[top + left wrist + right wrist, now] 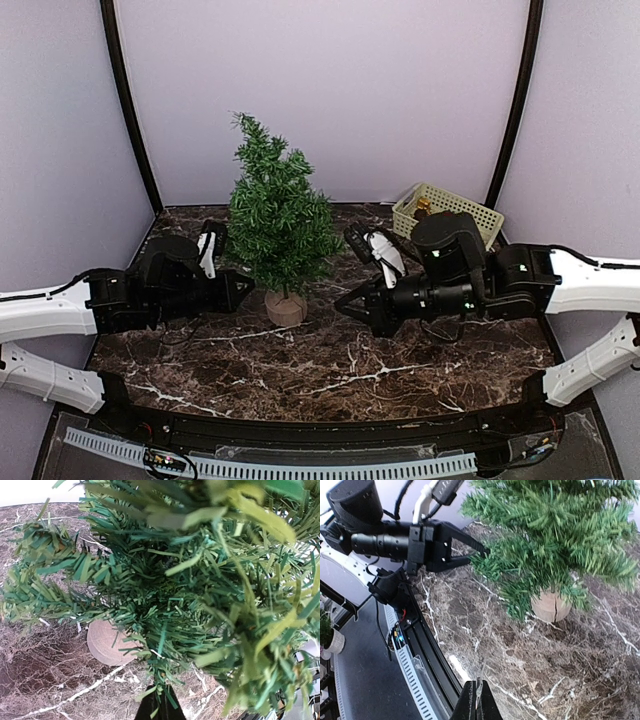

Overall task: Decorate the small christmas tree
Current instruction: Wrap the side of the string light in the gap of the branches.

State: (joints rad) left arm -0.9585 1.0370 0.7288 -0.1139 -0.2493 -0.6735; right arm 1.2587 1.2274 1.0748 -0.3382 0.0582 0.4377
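The small christmas tree point(280, 210) stands upright mid-table on its round pale wooden base point(286, 307). My left gripper point(248, 288) reaches in from the left and is shut on the tip of a low branch. In the left wrist view, green needles point(165, 680) stick out between its dark fingers point(150, 711), and the base point(107, 642) lies beyond. From the right wrist view the left gripper point(482, 552) pinches that branch of the tree point(560, 535). My right gripper point(343, 303) hovers right of the base, shut point(479, 700). A thin pale sliver shows between its tips; what it is I cannot tell.
A cream plastic basket point(470, 208) sits at the back right corner with a small brown item point(423, 208) inside. The marble tabletop point(330, 370) ends at a black front rail point(427, 645). Lilac walls close off the back and sides.
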